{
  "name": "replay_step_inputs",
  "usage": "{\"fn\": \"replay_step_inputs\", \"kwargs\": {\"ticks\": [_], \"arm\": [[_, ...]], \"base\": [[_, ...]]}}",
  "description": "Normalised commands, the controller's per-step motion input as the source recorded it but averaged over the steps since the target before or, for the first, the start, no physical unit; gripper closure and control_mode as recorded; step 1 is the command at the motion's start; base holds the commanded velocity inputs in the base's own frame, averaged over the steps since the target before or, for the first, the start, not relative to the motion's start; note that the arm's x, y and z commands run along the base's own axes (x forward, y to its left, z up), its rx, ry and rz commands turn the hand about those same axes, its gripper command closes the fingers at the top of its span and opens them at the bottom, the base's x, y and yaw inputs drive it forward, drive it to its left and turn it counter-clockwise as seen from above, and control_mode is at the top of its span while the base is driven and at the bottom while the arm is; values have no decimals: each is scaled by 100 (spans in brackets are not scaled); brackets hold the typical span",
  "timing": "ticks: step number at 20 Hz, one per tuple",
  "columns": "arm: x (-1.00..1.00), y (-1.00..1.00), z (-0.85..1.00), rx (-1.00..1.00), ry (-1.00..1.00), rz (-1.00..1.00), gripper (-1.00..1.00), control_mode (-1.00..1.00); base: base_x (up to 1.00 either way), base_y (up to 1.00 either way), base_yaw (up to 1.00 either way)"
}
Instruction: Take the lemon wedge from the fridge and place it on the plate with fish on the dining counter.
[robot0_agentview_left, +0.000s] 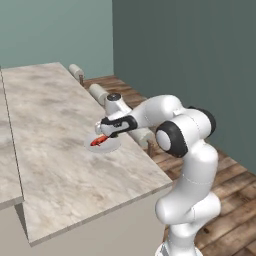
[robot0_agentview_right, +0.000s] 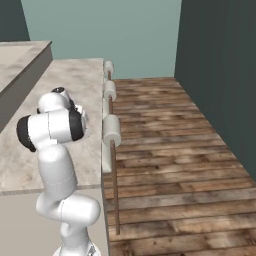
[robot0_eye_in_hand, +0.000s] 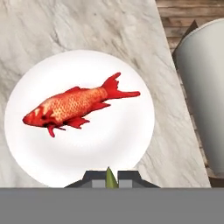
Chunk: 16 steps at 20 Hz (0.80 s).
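One step remains: the end effector (robot0_eye_in_hand: 112, 177), clamped on what looks like the lemon wedge (robot0_eye_in_hand: 111, 178), hangs above the plate (robot0_eye_in_hand: 127, 131) near the fish (robot0_eye_in_hand: 74, 106) on the desk (robot0_agentview_left: 60, 165). Next: lower, then let go beside the fish.

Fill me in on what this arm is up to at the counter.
The white arm holds its gripper just above the plate on the dining counter. The fingers are pinched on the lemon wedge, a small yellow-green sliver poking up between them. The fish lies across the plate. The wedge has not been set down yet.
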Motion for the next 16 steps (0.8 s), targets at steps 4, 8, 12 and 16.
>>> {"fn": "replay_step_inputs", "kwargs": {"ticks": [4,8,12,16], "arm": [[22,1,-32,0,8,-2,100,-100],[2,0,-41,0,14,-1,100,-100],[11,0,-27,0,9,-3,100,-100],[26,2,-19,0,3,-4,100,-100]], "base": [[0,0,0],[0,0,0],[0,0,0],[0,0,0]]}}
